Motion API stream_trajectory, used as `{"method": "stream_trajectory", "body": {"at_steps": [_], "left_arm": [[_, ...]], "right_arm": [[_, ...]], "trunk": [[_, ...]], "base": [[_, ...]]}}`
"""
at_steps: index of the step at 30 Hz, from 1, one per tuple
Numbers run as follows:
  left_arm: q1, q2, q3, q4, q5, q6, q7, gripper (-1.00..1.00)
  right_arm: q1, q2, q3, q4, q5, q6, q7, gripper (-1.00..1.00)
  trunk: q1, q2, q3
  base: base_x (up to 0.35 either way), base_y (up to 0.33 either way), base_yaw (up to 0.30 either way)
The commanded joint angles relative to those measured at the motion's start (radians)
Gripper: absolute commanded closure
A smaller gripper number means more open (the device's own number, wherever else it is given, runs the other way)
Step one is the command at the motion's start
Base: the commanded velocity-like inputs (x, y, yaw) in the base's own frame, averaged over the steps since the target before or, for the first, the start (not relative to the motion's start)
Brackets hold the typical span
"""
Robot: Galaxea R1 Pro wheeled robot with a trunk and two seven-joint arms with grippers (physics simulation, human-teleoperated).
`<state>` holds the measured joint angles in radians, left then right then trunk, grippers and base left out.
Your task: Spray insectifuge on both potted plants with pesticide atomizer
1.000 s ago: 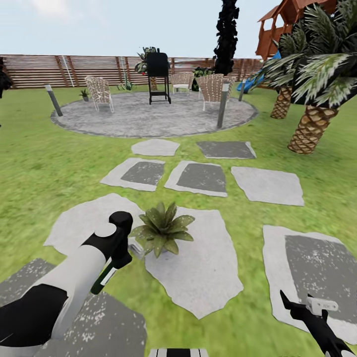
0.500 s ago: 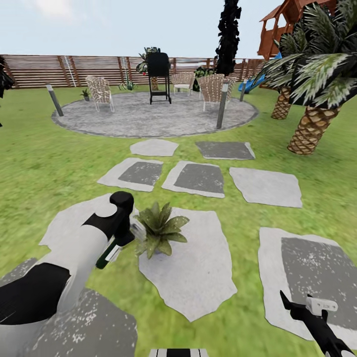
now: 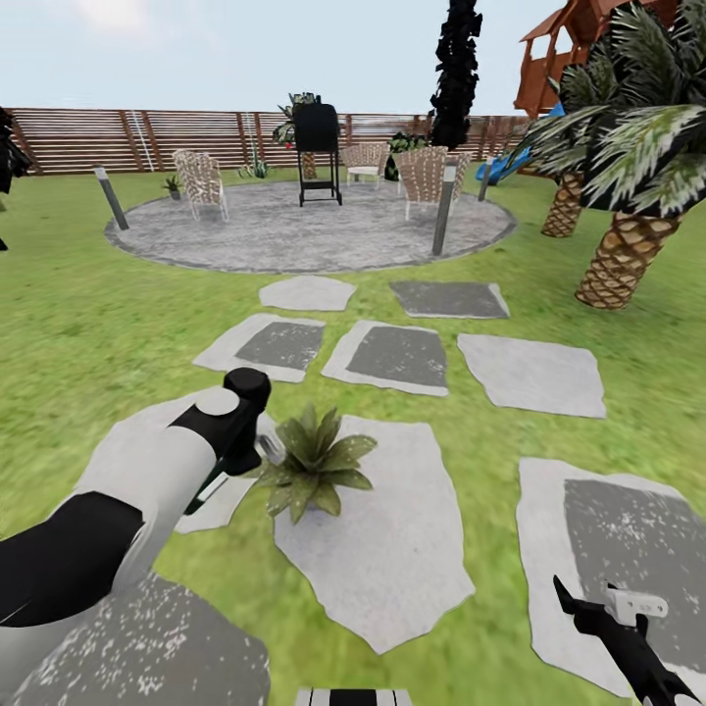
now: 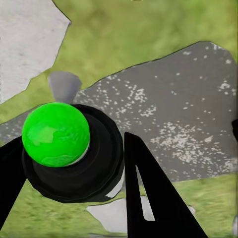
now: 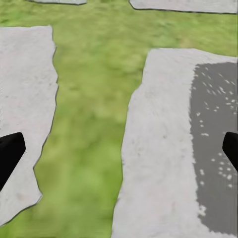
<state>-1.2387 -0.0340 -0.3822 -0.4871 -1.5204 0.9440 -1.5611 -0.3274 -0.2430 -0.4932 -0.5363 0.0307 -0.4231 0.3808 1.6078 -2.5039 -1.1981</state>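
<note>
In the head view my left gripper (image 3: 238,457) is shut on the pesticide atomizer (image 3: 269,449), whose white tip sits just left of a potted plant (image 3: 312,466). That plant is a low rosette of pointed green leaves on a pale stepping stone (image 3: 392,559). The left wrist view shows the atomizer's bright green and black end (image 4: 55,134) held between my black fingers (image 4: 148,198), above a grey stone. My right gripper (image 3: 600,610) hangs low at the right, open and holding nothing; in its wrist view (image 5: 119,151) the fingertips stand wide apart over lawn and stone.
Grey and white stepping stones (image 3: 387,353) lead across the lawn to a round paved patio (image 3: 304,230) with wicker chairs, a black grill (image 3: 318,142) and short posts. A small plant (image 3: 170,183) stands by the left chair. Palms (image 3: 628,245) rise at the right; a slatted fence (image 3: 147,137) runs behind.
My left arm has moved forward and up with the atomizer, bringing its tip closer to the plant's left side. The head view shifted slightly. The right gripper has held still.
</note>
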Motion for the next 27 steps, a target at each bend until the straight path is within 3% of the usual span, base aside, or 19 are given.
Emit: {"method": "stream_trajectory", "body": {"at_steps": [1, 11, 19, 27], "left_arm": [[0.000, -0.001, -0.003, 0.002, -0.008, 0.010, -0.010, 1.00], [-0.001, -0.012, 0.000, 0.005, -0.005, 0.013, -0.010, 1.00], [-0.001, -0.021, 0.000, 0.006, -0.004, 0.015, -0.010, 1.00], [0.001, -0.026, -0.001, 0.007, -0.003, 0.015, -0.010, 1.00]], "right_arm": [[-0.001, 0.001, -0.007, 0.001, 0.003, -0.003, 0.009, -1.00], [-0.001, 0.001, -0.007, 0.001, 0.003, -0.003, 0.009, -1.00], [-0.001, 0.001, -0.007, 0.001, 0.003, -0.003, 0.009, -1.00], [-0.001, 0.001, -0.007, 0.000, 0.003, -0.002, 0.009, -1.00]], "trunk": [[0.000, 0.000, -0.001], [0.000, 0.000, -0.001], [0.000, 0.000, -0.001], [0.000, 0.000, -0.001]], "base": [[0.308, -0.074, 0.208], [0.218, -0.181, 0.267], [-0.105, -0.273, 0.253], [-0.053, -0.275, 0.020]]}}
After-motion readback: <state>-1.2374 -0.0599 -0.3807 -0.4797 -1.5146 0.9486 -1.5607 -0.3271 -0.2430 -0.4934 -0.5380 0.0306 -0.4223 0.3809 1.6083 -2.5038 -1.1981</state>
